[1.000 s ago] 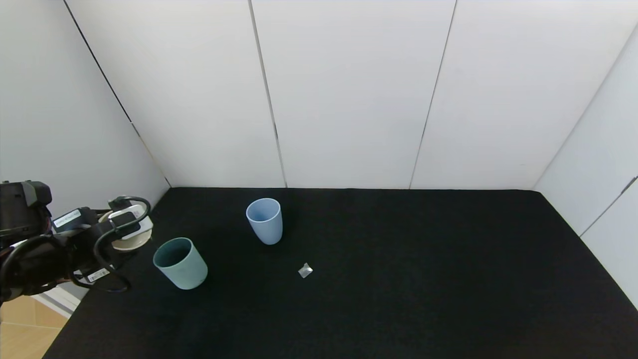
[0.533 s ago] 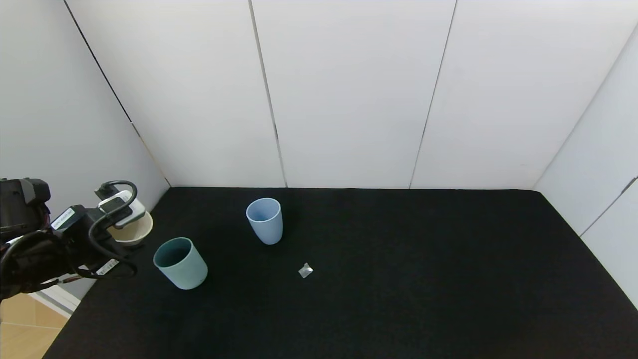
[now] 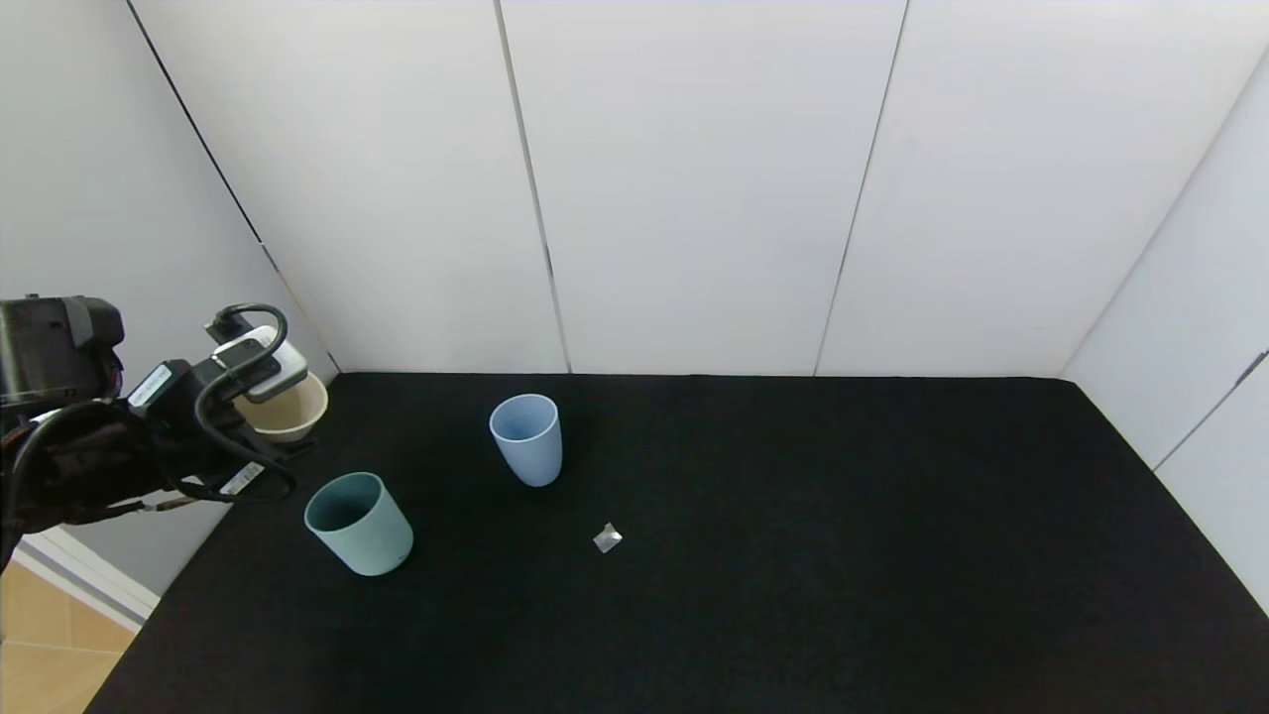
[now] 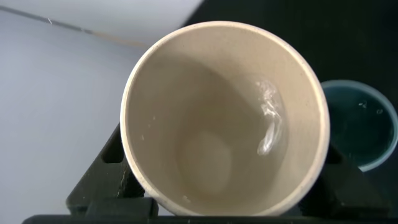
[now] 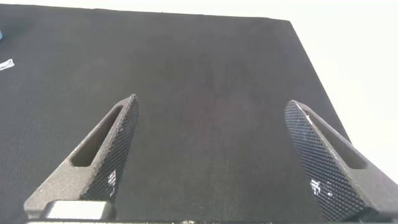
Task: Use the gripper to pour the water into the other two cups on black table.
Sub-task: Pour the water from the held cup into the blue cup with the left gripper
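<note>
My left gripper is shut on a beige cup and holds it in the air at the black table's far left edge. In the left wrist view the beige cup fills the frame, with a little clear water on its inner wall. The teal-green cup stands upright just right of and nearer than the gripper; its rim shows in the left wrist view. The light blue cup stands upright farther right. My right gripper is open and empty above bare black cloth; it is out of the head view.
A small crumpled clear scrap lies on the cloth right of the light blue cup, and shows in the right wrist view. White wall panels close the table at the back and both sides. The table's left edge drops to a wooden floor.
My left gripper has risen with the beige cup and moved a little toward the back and right. Both standing cups and the scrap have not moved.
</note>
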Controlling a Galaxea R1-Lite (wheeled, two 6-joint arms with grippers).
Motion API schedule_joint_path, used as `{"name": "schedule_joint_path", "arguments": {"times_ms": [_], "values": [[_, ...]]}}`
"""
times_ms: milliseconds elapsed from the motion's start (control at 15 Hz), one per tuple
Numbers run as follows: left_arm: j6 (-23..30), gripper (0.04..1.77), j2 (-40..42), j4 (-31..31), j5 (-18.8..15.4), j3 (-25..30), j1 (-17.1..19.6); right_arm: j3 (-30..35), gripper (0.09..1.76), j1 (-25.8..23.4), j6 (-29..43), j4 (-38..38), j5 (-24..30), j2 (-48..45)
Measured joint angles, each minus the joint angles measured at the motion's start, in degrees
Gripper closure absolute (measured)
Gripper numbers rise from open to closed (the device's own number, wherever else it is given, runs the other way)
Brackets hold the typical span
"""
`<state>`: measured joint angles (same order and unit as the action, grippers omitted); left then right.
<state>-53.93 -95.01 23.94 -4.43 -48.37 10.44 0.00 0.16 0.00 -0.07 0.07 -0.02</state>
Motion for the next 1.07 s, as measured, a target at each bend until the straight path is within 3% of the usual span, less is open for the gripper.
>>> {"name": "schedule_joint_path", "arguments": {"times_ms": [600,1067], "values": [[5.0,0.54,-4.0,-1.9,1.7,-8.1,-11.4,0.0,0.14,0.0,0.0,0.0,0.0,0.0],[5.8,0.54,-10.3,-0.9,7.1,-13.0,-17.7,0.0,0.14,0.0,0.0,0.0,0.0,0.0]]}}
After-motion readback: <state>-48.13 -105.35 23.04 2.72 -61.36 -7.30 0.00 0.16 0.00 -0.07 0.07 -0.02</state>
